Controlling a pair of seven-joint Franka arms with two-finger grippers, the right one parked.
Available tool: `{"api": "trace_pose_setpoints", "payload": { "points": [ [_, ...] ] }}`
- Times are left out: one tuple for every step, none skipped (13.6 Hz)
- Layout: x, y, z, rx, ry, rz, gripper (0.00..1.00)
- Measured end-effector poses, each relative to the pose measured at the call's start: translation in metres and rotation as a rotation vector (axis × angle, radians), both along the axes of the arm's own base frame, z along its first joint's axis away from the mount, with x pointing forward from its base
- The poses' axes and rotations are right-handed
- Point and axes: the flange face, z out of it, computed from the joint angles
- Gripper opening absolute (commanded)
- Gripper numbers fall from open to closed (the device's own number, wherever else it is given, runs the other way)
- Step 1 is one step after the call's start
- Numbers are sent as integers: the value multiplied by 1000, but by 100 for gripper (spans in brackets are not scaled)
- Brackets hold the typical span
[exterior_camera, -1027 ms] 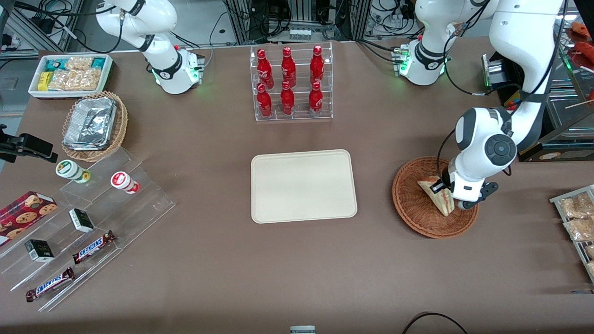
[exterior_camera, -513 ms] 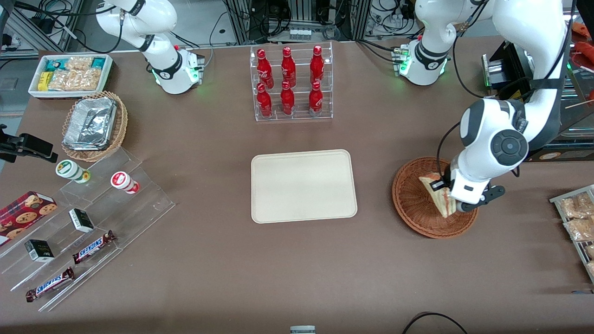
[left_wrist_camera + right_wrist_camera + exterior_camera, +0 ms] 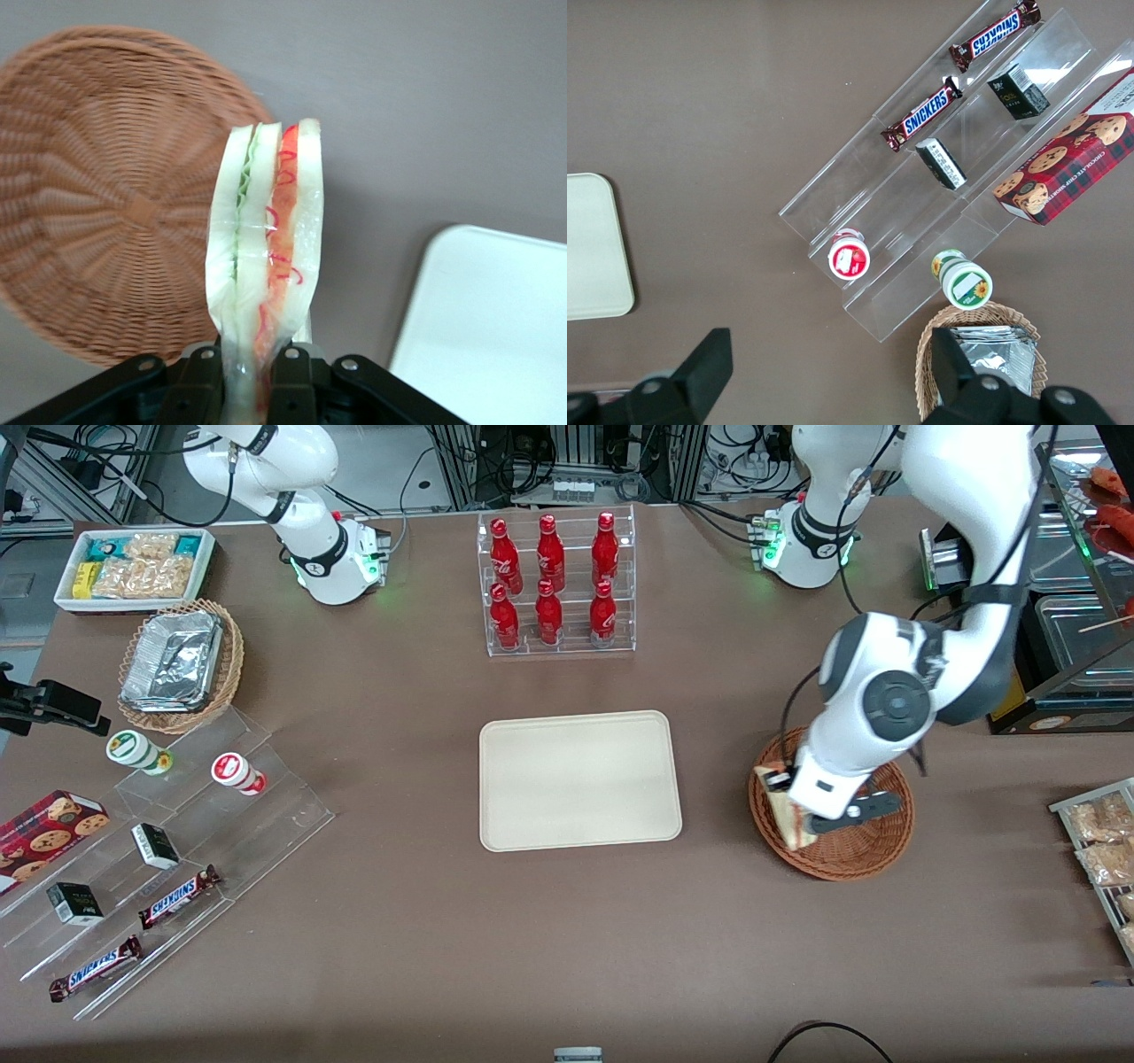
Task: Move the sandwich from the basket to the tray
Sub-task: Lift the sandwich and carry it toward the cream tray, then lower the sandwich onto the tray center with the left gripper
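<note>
My left gripper (image 3: 802, 815) is shut on the sandwich (image 3: 791, 821), a wrapped wedge of pale bread with red and light filling. It holds the wedge above the rim of the reddish-brown wicker basket (image 3: 864, 850), on the side toward the tray. In the left wrist view the sandwich (image 3: 266, 239) stands up between my two black fingers (image 3: 297, 381), with the basket (image 3: 106, 204) below it and a corner of the tray (image 3: 496, 328) beside it. The cream tray (image 3: 579, 779) lies flat at the table's middle, apart from the basket. The basket holds nothing else.
A clear rack of red bottles (image 3: 555, 584) stands farther from the camera than the tray. Snack packets on a tray (image 3: 1103, 841) lie toward the working arm's end. A tan basket of foil containers (image 3: 177, 664) and clear stepped shelves with snacks (image 3: 151, 868) lie toward the parked arm's end.
My left gripper has lifted the sandwich off the basket floor and carried it toward the tray, from the basket's middle to above its tray-side rim.
</note>
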Motion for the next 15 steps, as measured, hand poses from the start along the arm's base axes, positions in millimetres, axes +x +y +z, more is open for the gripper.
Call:
{"api": "trace_pose_setpoints", "payload": {
  "points": [
    [0, -20, -4, -4, 1, -28, 0],
    [0, -38, -9, -9, 2, -54, 0],
    [0, -57, -13, -14, 2, -81, 0],
    [-1, -79, -18, -20, 2, -110, 0],
    [-3, -102, -24, -27, 1, -139, 0],
    [-5, -125, -30, -32, 1, -158, 0],
    [-8, -147, -37, -37, 0, -168, 0],
    [-12, -169, -43, -41, 0, -171, 0],
    [-18, -188, -50, -43, 2, -173, 0],
    [-26, -207, -56, -43, 5, -173, 0],
    [-33, -224, -61, -43, 6, -168, 0],
    [-39, -238, -65, -44, 6, -162, 0],
    [-44, -249, -68, -44, 6, -155, 0],
    [-49, -258, -72, -43, 8, -145, 0],
    [-54, -266, -74, -41, 9, -134, 0]
  ]
}}
